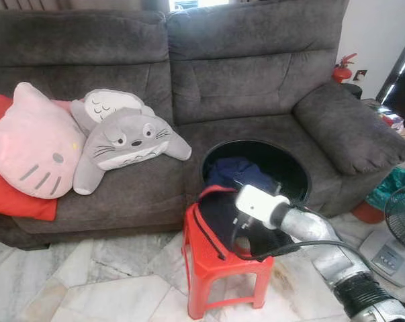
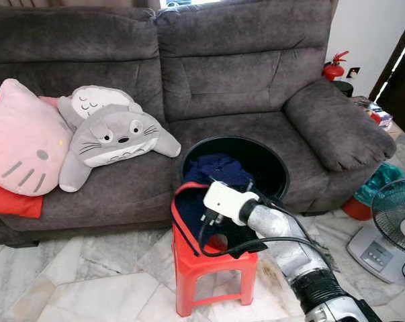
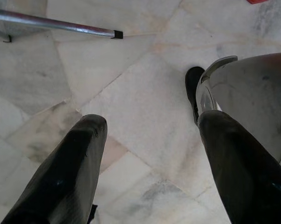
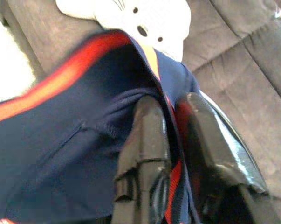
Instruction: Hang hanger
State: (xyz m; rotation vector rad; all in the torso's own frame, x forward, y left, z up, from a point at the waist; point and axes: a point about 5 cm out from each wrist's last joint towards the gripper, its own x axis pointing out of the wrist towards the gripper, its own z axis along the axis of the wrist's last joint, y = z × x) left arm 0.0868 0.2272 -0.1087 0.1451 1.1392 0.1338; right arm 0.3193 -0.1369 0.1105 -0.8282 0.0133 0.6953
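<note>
A dark grey sofa spans the head views from nine o'clock to three o'clock. On its left seat lie a pink cat cushion over a red cushion, with a grey plush creature just beside them toward the centre. A round black basket stands on a stool in front of the sofa's right seat, with dark blue clothing inside it. At five o'clock of the left eye view stands the red plastic stool on the pale marble floor, and a navy garment with a red-orange trim hangs from the right gripper above the stool.

The silver right arm reaches in from four o'clock, its white wrist housing over the stool. In the right wrist view the right gripper has its two black fingers drawn narrow, pinching a fold of the navy garment along its red trim. No hanger can be made out anywhere (the task's own thing cannot be placed).

At the far right stand a fan and a teal bag; a red fire extinguisher sits at two o'clock.

The left gripper hangs over the marble floor, fingers spread wide and holding nothing, with a metal bar nearby.
</note>
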